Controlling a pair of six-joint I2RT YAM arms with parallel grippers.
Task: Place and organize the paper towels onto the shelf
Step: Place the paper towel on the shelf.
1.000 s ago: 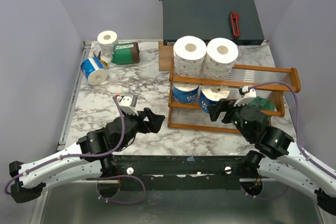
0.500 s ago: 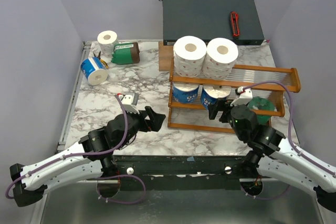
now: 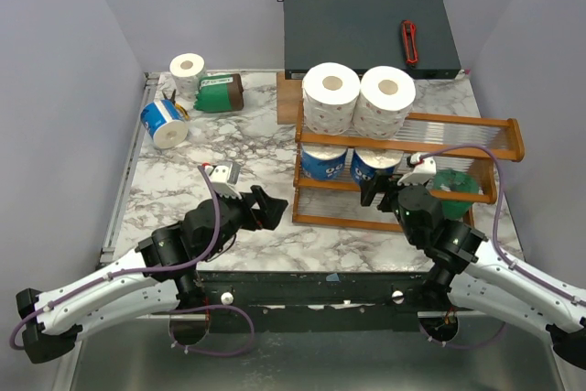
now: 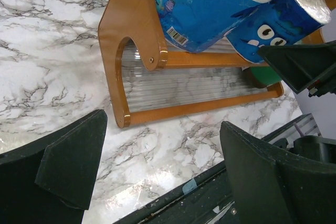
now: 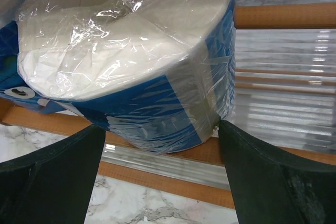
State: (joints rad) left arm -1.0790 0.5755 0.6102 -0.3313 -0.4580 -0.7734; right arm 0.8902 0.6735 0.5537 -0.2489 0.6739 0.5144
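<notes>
The right gripper (image 3: 377,191) is reaching in at the shelf (image 3: 499,125) from the near side, on the middle tier. Its jaws are spread wide at a blue-wrapped roll (image 5: 173,98), not gripping it. That roll is resting on the tier's front rail, its long axis roughly upright but leaning, the white end facing up. It is sitting right beside the second blue-wrapped roll (image 3: 322,162) on its left.

Two bare white rolls (image 3: 331,96) are standing side by side on the top tier. A green-wrapped roll (image 3: 455,182) is lying lower down, just right of the right gripper.

The left gripper (image 4: 163,156) is hovering over the marble table (image 3: 183,190) just near-left of the shelf's left end, jaws fully apart and holding nothing.

What is left is at the far-left corner. A loose white roll (image 3: 187,70) is standing upright, a loose green-wrapped roll (image 3: 218,93) is lying on its side with its axis running left to right, and a loose blue-wrapped roll (image 3: 163,124) is tipped over with its white end facing near.

All three are lying far and left of the left gripper, well apart from it, and farther again from the right one. So I'd judge the left arm is the one to fetch them, while the right only needs to back out toward the near edge.
</notes>
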